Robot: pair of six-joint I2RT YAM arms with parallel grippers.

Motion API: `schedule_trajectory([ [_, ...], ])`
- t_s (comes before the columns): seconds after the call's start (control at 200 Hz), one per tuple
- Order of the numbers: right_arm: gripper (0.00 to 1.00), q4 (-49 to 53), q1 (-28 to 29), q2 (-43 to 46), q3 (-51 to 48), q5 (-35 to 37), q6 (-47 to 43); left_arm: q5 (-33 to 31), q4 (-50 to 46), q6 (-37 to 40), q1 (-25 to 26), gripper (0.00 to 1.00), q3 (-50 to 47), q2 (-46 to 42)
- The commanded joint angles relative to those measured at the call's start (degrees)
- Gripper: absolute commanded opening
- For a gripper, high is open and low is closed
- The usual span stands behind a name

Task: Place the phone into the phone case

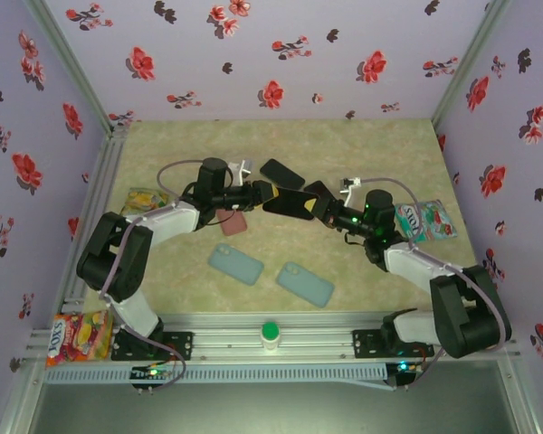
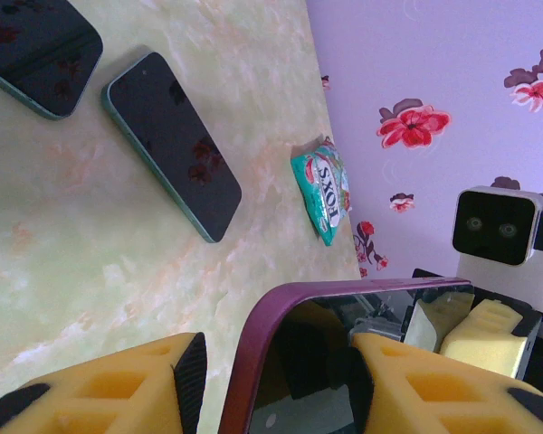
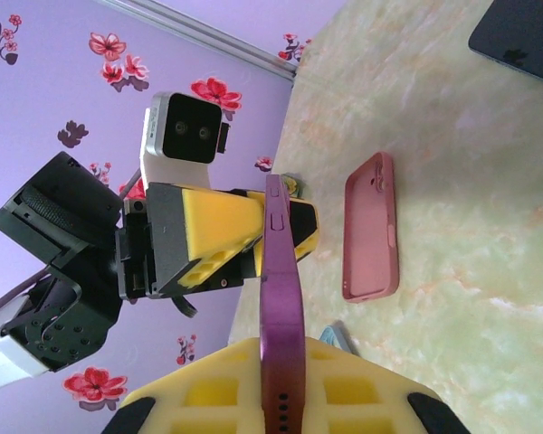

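Now only my right gripper (image 3: 281,384) pinches the purple phone (image 3: 281,271) in the air, my left gripper (image 2: 271,389) is spread around it, so it may tip, fall and miss the pink case (image 3: 371,226) on the table (image 3: 489,163).

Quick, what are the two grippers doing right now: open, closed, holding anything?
Left gripper: jaws open, loosely around one end of the purple phone, a gap showing on one side.
Right gripper: shut on the purple phone.

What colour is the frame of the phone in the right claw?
Purple; the phone shows its frame best in the right wrist view.
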State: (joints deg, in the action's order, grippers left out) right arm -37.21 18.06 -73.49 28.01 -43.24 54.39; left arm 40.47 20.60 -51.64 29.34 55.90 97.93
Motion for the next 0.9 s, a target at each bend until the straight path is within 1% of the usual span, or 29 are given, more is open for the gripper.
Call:
schedule_trajectory([
  [0.0, 0.00, -1.7, 0.4, 3.1, 0.2, -0.1, -1.6, -2.2, 0.6, 2.2, -1.2, 0.48, -1.6, -2.7],
  [0.12, 0.00, 0.1, 0.4, 4.6, 0.1, 0.7, -2.2, -3.7, -0.9, 2.4, -3.8, 0.48, -3.2, -4.9],
  [0.245, 0.00, 1.7, 0.4, 5.7, 0.1, 1.1, -2.9, -4.9, -1.2, 2.0, -7.5, 0.48, -6.4, -8.4],
  [0.395, 0.00, 2.0, 0.4, 5.7, 0.1, 1.5, -3.2, -7.0, -8.1, 5.6, -11.2, 0.48, -8.4, -13.4],
  [0.49, 0.00, 2.1, 0.5, 5.2, 0.3, 2.1, -3.2, -11.7, -16.4, 9.5, -11.9, 0.46, -8.8, -16.5],
  [0.565, 0.00, 2.1, 0.5, 4.5, 0.7, 2.2, -3.3, -14.9, -20.3, 10.8, -12.4, 0.43, -10.1, -18.5],
  [0.69, 0.00, 1.2, 0.4, 3.0, 1.4, 1.8, -3.1, -15.8, -22.0, 11.7, -13.4, 0.43, -13.6, -20.6],
  [0.8, 0.00, 0.9, 0.4, 1.7, 2.2, 1.6, -3.1, -16.9, -23.6, 12.3, -13.7, 0.43, -15.2, -20.3],
  [0.895, 0.00, 0.1, 0.4, 0.6, 2.8, 1.1, -2.7, -17.5, -23.0, 12.3, -13.7, 0.43, -16.5, -19.6],
])
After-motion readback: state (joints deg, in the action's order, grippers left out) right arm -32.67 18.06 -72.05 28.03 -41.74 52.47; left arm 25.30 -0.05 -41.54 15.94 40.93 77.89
